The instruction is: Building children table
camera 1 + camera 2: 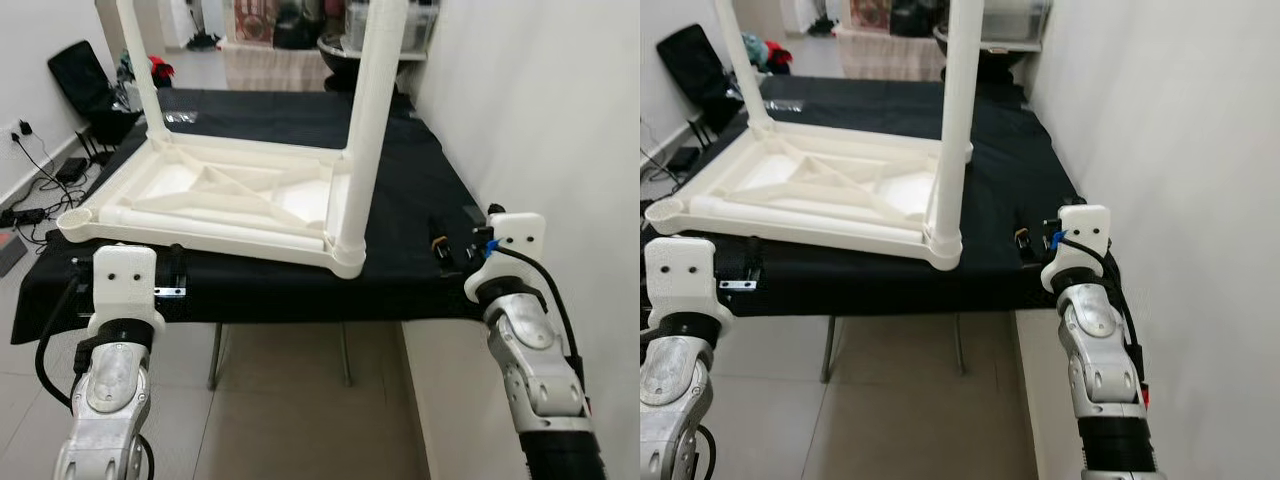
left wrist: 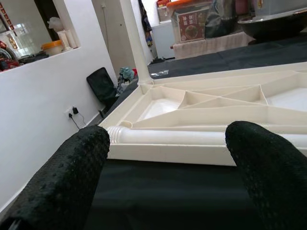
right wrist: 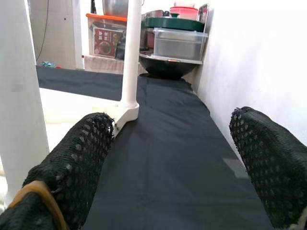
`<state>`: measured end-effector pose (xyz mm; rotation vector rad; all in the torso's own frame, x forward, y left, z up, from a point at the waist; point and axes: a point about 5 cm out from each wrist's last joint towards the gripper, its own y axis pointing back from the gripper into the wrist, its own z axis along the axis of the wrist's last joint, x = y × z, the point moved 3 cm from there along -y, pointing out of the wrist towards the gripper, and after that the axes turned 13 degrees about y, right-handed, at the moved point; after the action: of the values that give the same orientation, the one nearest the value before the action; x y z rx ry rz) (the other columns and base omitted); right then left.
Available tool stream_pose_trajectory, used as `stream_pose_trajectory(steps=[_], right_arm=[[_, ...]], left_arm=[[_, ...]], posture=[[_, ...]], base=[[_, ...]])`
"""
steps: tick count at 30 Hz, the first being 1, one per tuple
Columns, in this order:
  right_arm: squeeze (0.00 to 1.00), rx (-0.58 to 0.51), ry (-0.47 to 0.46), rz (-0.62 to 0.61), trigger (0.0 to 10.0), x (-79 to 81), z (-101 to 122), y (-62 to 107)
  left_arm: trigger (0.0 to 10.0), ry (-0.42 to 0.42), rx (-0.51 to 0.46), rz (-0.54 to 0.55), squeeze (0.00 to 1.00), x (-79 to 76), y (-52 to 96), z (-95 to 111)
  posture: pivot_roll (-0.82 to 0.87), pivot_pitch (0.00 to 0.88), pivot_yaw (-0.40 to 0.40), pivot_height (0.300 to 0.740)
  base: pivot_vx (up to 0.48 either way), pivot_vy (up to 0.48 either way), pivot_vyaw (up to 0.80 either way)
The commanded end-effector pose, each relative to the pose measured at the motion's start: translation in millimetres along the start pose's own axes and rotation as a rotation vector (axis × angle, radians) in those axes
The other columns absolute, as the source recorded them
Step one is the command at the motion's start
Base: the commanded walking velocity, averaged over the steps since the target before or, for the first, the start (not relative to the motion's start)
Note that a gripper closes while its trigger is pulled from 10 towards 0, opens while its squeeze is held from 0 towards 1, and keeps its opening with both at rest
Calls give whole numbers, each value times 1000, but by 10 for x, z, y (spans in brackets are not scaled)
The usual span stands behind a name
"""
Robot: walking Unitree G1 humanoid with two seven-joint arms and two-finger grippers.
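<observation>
A white plastic children's table (image 1: 215,200) lies upside down on the black-covered worktop (image 1: 400,180), with legs standing up at its near right corner (image 1: 368,120) and two far corners, and an empty leg socket (image 1: 75,218) at its near left corner. The left gripper (image 2: 168,163) sits at the worktop's front edge, jaws spread and empty, facing the table's near rim just ahead. The right gripper (image 3: 172,158) rests over the black cloth right of the table, jaws spread, the near right leg just beside its left finger.

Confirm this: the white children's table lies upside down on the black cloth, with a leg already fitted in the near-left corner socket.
One detail is wrong. The table does lie upside down on the black cloth, but the near-left corner socket is empty, as the left eye view shows. Legs stand in the near-right corner and far-left corner.
</observation>
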<state>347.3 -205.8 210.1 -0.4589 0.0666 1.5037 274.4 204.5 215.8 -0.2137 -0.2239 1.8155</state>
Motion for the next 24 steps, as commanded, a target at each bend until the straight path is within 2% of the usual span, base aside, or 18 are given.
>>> stream_pose_trajectory(steps=[1, 5, 17, 20, 24], right_arm=[[0, 4, -2, -10, 10000, -20, -20, 6], [0, 13, -13, -4, 10000, 26, -38, 30], [0, 15, -19, -14, 10000, 23, -35, 23], [0, 26, -28, -30, 10000, 5, -55, 24], [0, 62, -35, -57, 10000, -59, -142, 34]], left_arm=[[10000, -10, -2, -12, 0, -26, -8, -6], [10000, -4, 6, -17, 0, -48, 10, -27], [10000, 6, 31, -21, 0, -63, 14, -81], [10000, 18, 38, -35, 0, -97, 19, -96], [10000, 45, 97, -88, 0, -199, 57, -195]], posture=[[74, 65, -90, 740], [74, 65, -91, 740], [72, 68, -90, 740], [71, 73, -88, 740], [69, 81, -86, 740]], base=[[270, 0, 0], [275, 0, 0], [273, 0, 0], [0, 0, 0], [0, 0, 0]])
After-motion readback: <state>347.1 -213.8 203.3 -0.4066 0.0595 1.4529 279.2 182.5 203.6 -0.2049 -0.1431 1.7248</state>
